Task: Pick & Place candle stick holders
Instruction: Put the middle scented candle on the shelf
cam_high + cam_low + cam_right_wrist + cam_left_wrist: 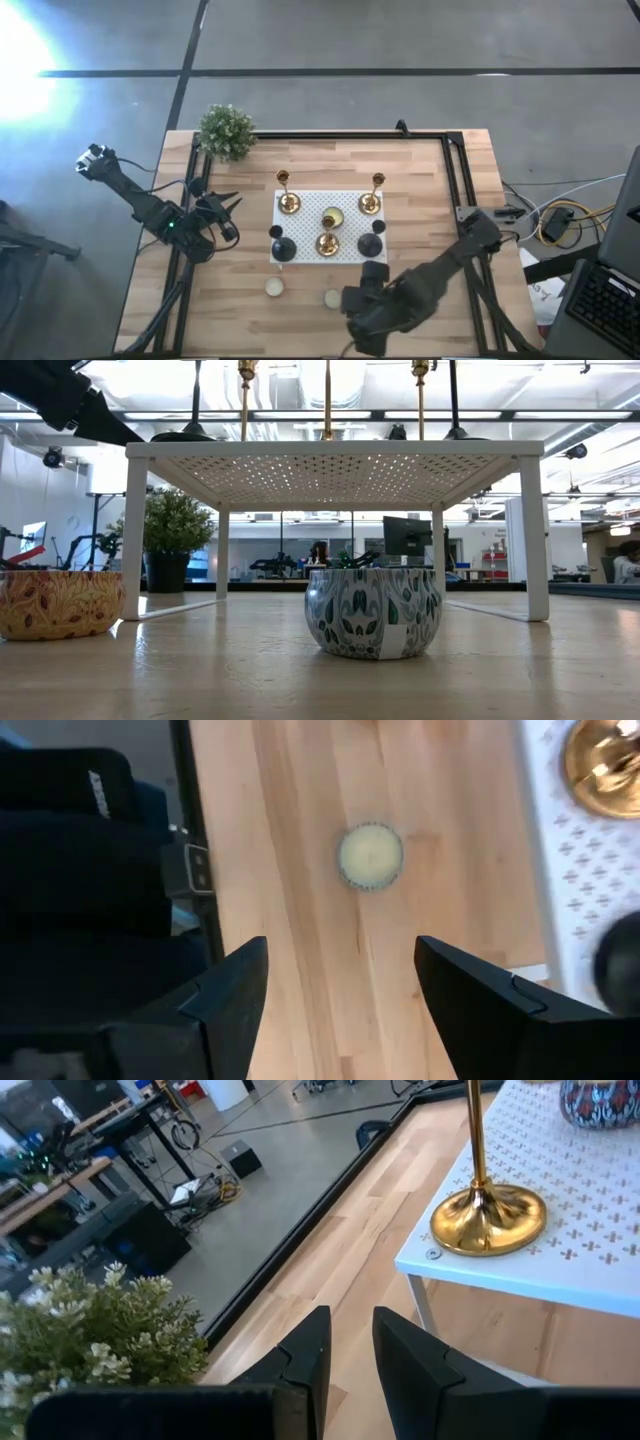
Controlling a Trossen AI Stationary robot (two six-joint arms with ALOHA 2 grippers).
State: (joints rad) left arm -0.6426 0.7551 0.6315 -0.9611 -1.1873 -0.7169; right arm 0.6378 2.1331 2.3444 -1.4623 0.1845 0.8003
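Right pincer, jaws apart and empty, hovers at the desk's 6 o'clock edge near a candle, approach step, next needing a reach to the candle stick holders on the white rack at center; left pincer, narrowly parted, idles at 9 o'clock.

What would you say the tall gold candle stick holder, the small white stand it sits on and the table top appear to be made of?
The gold candle stick holder looks like polished metal, probably brass: its base mirrors its surroundings with bright highlights. The white stand appears to be painted perforated sheet, likely metal, judging by its thin edge and regular punched pattern. The table top looks like light wood planks, with visible grain and seams.
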